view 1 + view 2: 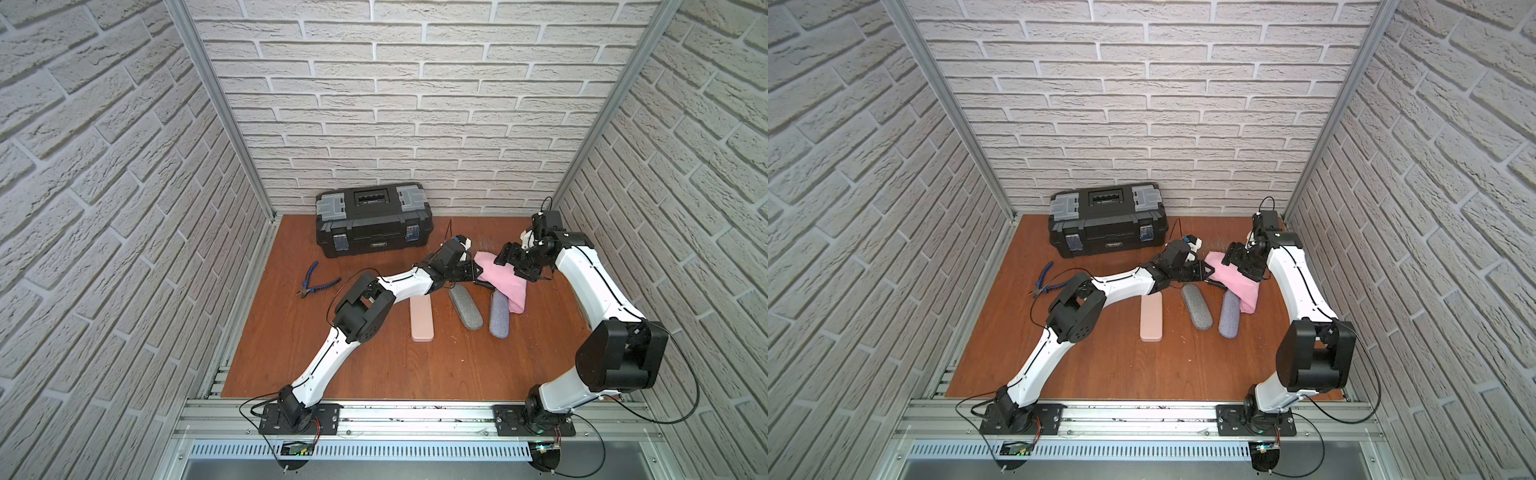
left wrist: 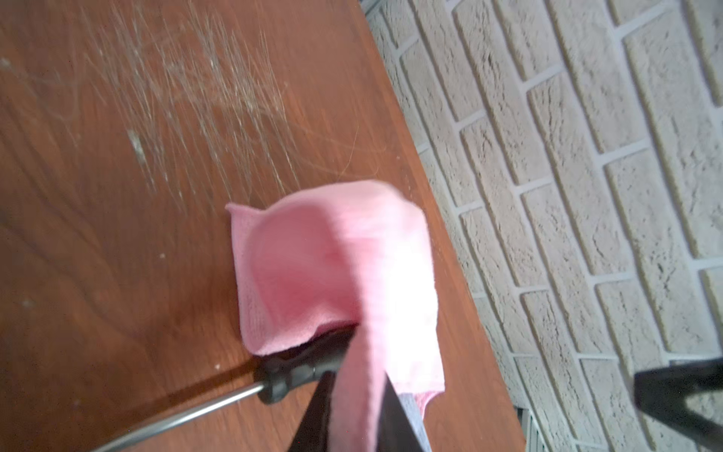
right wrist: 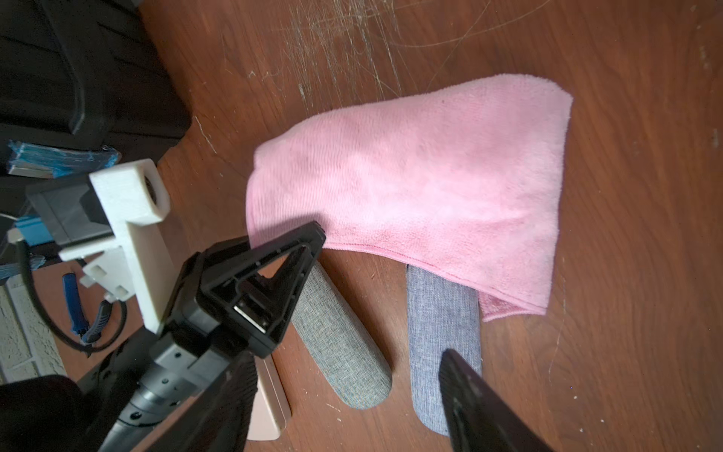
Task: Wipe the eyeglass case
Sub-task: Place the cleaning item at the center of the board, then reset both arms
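So far, our left tool [image 1: 475, 272] is pressed together on one edge of the pink cloth [image 1: 505, 282]; the left wrist view shows the fabric running up between its jaws. Our right tool [image 1: 515, 266] hangs spread just above the cloth, holding nothing. Most of the cloth lies on the surface [image 1: 374, 365], draped over the far end of the blue-grey case [image 1: 498, 313] and over the handle of a screwdriver [image 2: 274, 375]. The grey case [image 1: 466, 307] lies just beside it, bare. The pink case [image 1: 422, 318] lies further toward our left arm, its far end hidden beneath that arm. All three rest flat and closed near the middle of the surface, and we cannot tell which one the task means. We judge the job barely begun: the cloth is secured, which is the first step, but no case shows the cloth laid along it for a stroke. What is left, by our reading, is to bring the cloth over the chosen case, steady that case, likely with the free tool, and rub along its length.
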Controlling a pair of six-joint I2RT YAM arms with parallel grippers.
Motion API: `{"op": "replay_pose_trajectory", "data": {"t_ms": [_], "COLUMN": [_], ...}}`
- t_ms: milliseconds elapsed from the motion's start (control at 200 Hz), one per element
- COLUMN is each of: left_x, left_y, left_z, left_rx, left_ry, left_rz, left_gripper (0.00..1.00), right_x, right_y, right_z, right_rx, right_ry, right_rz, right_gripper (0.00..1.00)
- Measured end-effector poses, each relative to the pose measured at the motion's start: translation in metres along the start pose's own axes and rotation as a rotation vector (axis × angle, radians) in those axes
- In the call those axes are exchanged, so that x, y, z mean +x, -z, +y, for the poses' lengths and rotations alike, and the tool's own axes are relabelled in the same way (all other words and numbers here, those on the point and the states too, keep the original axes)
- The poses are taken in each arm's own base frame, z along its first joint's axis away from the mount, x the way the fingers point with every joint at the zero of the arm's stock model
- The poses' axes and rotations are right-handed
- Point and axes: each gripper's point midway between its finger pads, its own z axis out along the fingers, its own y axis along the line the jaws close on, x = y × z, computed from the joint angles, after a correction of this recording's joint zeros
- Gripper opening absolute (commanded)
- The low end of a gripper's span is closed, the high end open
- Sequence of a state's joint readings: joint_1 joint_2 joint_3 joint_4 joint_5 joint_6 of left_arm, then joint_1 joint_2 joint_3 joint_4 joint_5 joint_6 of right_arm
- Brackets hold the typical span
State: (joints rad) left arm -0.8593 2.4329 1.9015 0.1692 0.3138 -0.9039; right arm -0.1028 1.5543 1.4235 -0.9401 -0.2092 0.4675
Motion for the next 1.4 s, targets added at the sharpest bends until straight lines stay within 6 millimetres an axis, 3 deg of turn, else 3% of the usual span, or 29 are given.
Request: {"op": "replay_pose_trajectory", "data": {"t_ms": [95, 250, 390, 500, 615, 725, 840, 905, 960, 1090, 1235, 1400], "left_x": [-0.016, -0.030, -0.033, -0.026, -0.018, -0.020, -0.025, -0.025, -0.028, -0.029, -0.028, -0.031], "left_y": [-0.002, -0.004, 0.005, 0.030, 0.070, 0.107, 0.142, 0.164, 0.184, 0.241, 0.310, 0.402], "left_z": [-0.007, -0.004, 0.018, 0.049, 0.072, 0.076, 0.056, 0.041, 0.031, 0.019, 0.054, 0.116], "left_rx": [0.022, 0.011, -0.061, -0.175, -0.281, -0.338, -0.378, -0.401, -0.425, -0.504, -0.702, -0.984], "left_ry": [0.004, 0.005, -0.008, -0.010, 0.003, -0.018, -0.129, -0.209, -0.273, -0.425, -0.534, -0.519], "left_rz": [-0.038, -0.057, -0.031, 0.015, 0.050, 0.033, -0.013, -0.044, -0.084, -0.198, -0.287, -0.370], "left_gripper": [0.29, 0.59, 0.74, 0.80, 0.81, 0.84, 0.90, 0.98, 0.98, 0.98, 0.98, 0.98], "right_x": [0.000, 0.002, 0.013, 0.017, 0.014, 0.011, 0.020, 0.026, 0.029, 0.035, 0.030, 0.008], "right_y": [0.006, 0.007, -0.003, -0.007, -0.007, -0.007, -0.003, 0.000, 0.002, -0.007, -0.024, -0.024], "right_z": [-0.001, -0.002, -0.005, -0.004, 0.004, 0.017, 0.031, 0.033, 0.034, 0.022, 0.000, -0.020], "right_rx": [0.007, 0.011, 0.002, -0.011, -0.034, -0.063, -0.098, -0.102, -0.122, -0.125, -0.001, 0.137], "right_ry": [0.003, 0.010, 0.006, 0.009, 0.028, 0.074, 0.148, 0.186, 0.219, 0.283, 0.376, 0.417], "right_rz": [-0.016, -0.011, 0.027, 0.042, 0.025, -0.011, -0.084, -0.145, -0.216, -0.370, -0.422, -0.569], "right_gripper": [0.75, 0.74, 0.72, 0.72, 0.72, 0.72, 0.78, 0.87, 0.99, 1.00, 0.99, 0.99]}}
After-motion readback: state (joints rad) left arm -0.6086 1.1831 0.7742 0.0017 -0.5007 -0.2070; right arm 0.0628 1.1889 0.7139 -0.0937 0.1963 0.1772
